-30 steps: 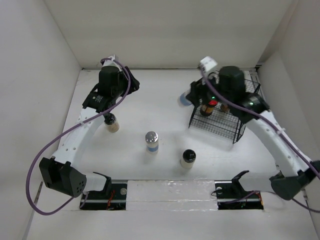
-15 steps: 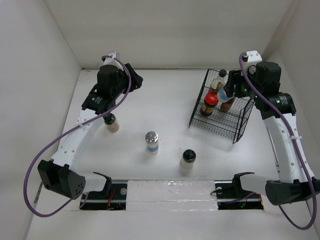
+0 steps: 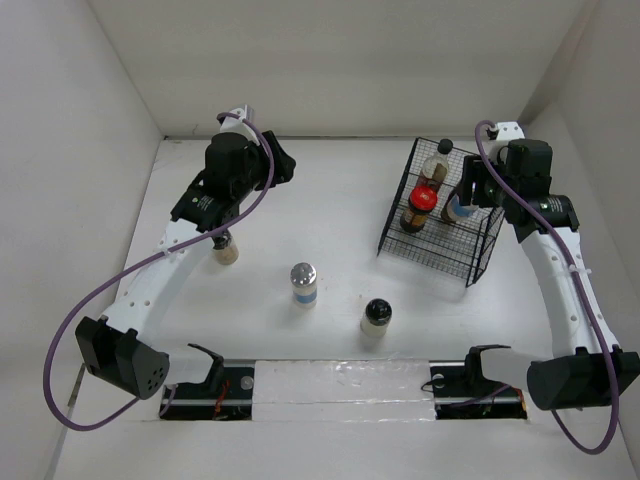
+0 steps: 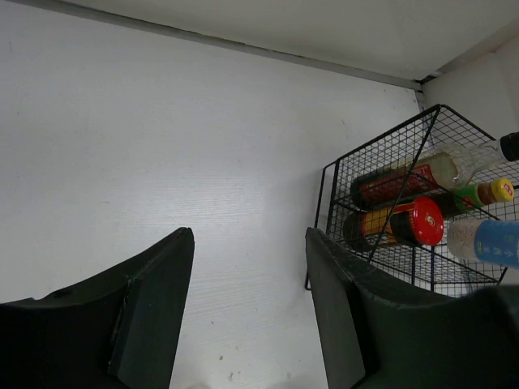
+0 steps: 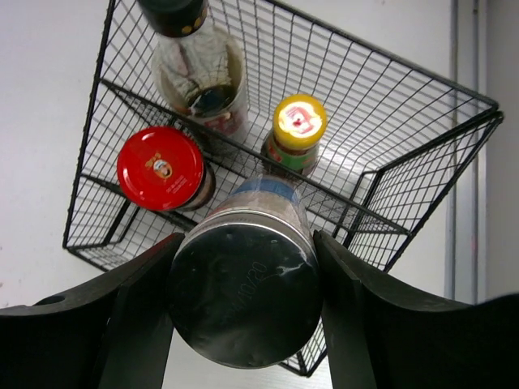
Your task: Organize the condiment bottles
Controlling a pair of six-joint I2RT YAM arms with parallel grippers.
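Right end effector [image 5: 247, 324] with shaker [image 5: 243, 284] at rack [image 5: 381, 105] (jar [image 5: 160, 168], two bottles [image 5: 199, 69] [image 5: 298, 121] inside)

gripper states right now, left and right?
Left gripper: open, nothing between the fingers.
Right gripper: closed, holding the silver-capped shaker.

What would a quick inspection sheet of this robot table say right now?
Surface: white table, three containers loose on it.
Job's things: silver-capped blue-labelled shaker and two black-capped pale jars on table; black-capped sauce bottle, yellow-capped sauce bottle and red-lidded jar inside black wire rack; second silver-capped shaker held over rack.
Clutter: nothing seen.
Grippers: left gripper open, empty; right gripper shut on second silver-capped shaker.
Cables: purple cables on both arms.
Surroundings: plain white walls.
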